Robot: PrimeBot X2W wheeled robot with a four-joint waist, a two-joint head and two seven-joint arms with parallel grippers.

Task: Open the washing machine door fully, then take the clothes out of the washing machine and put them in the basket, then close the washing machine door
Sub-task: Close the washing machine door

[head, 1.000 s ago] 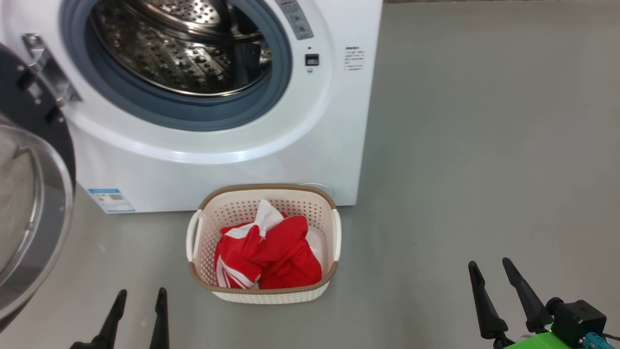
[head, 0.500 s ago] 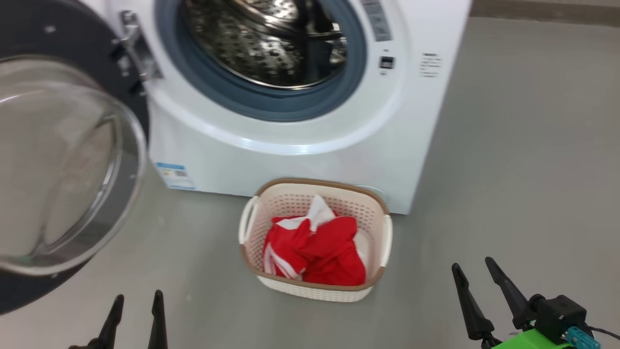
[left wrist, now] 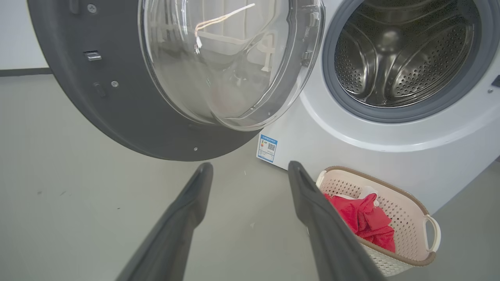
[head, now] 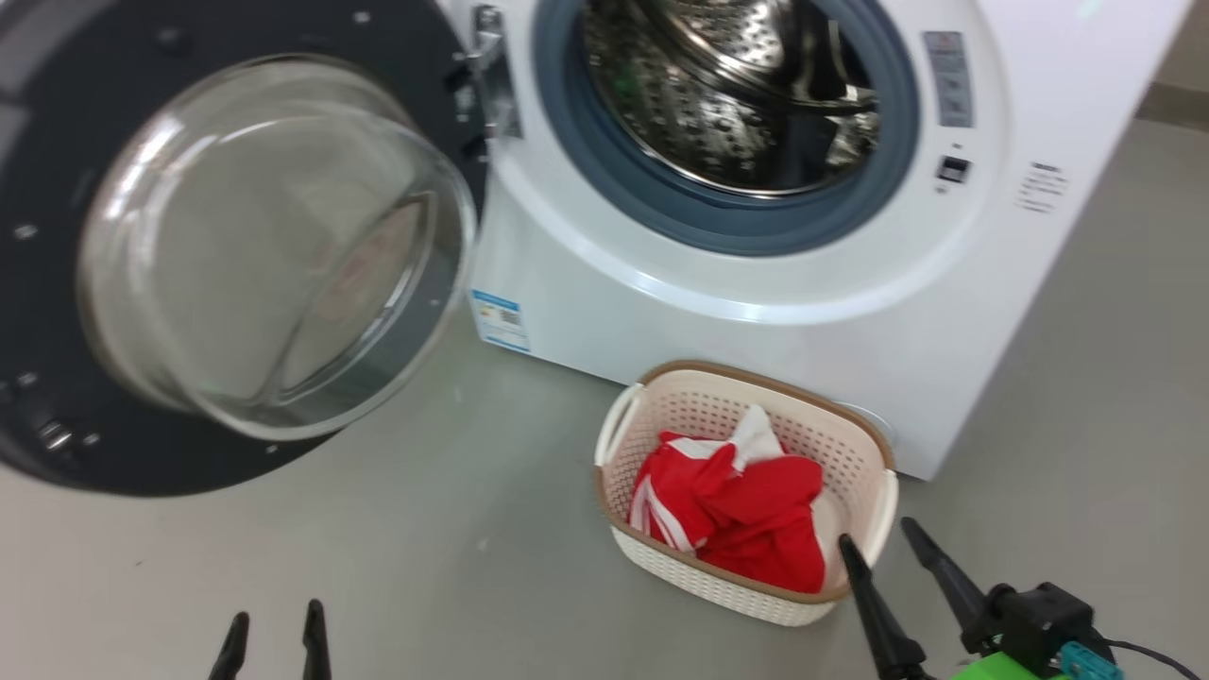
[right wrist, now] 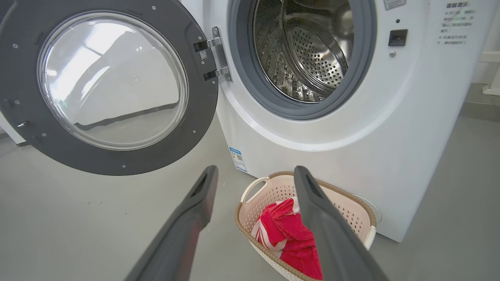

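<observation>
Now we hold left gripper [head: 276, 614] and right gripper [head: 876, 532] wide, empty; clothes [head: 746, 510] lie in basket [head: 756, 373], door [head: 47, 331] hangs open.

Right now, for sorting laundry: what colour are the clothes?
The clothes are red with white stripes; head view.

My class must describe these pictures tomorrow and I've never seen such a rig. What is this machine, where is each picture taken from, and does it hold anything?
It is a wheeled robot with two arms, each ending in a two-fingered gripper. One picture looks down from its head; the other two look forward from each wrist. On the grey floor stands a white washing machine, its round glass door swung open. Before it, a cream basket holds red-and-white clothes. The left gripper and right gripper are open, holding nothing.
</observation>
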